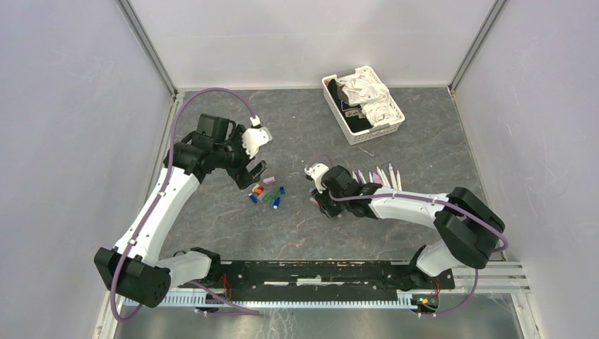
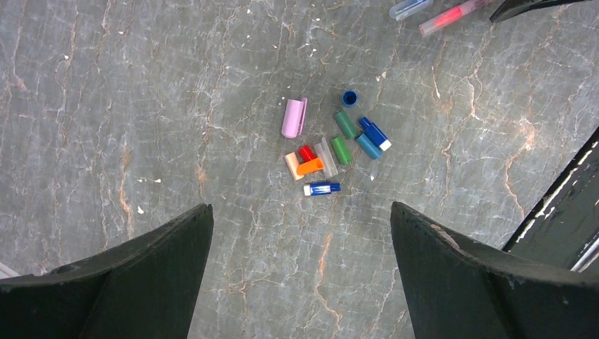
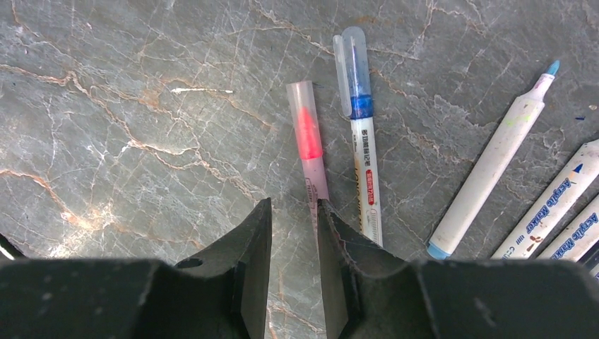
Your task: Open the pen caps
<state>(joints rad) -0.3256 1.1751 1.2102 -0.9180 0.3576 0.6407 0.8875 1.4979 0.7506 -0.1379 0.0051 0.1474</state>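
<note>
Several loose pen caps (image 2: pixel 328 152), among them pink, green, blue, red and orange ones, lie in a small heap on the grey table; from above the heap (image 1: pixel 265 194) shows just right of my left gripper (image 1: pixel 253 176). That left gripper (image 2: pixel 300 208) hangs above the heap, wide open and empty. My right gripper (image 3: pixel 294 205) is open by a narrow gap with only bare table between its fingers. A pink pen (image 3: pixel 309 152) with a clear cap lies just past its right fingertip. A blue pen (image 3: pixel 362 134) with a clear cap lies alongside. Uncapped pens (image 3: pixel 494 152) lie further right.
A white basket (image 1: pixel 337 111) of crumpled cloth stands at the back right of the table. A row of pens (image 1: pixel 378 175) lies behind the right wrist. Side walls close in the table on the left and right.
</note>
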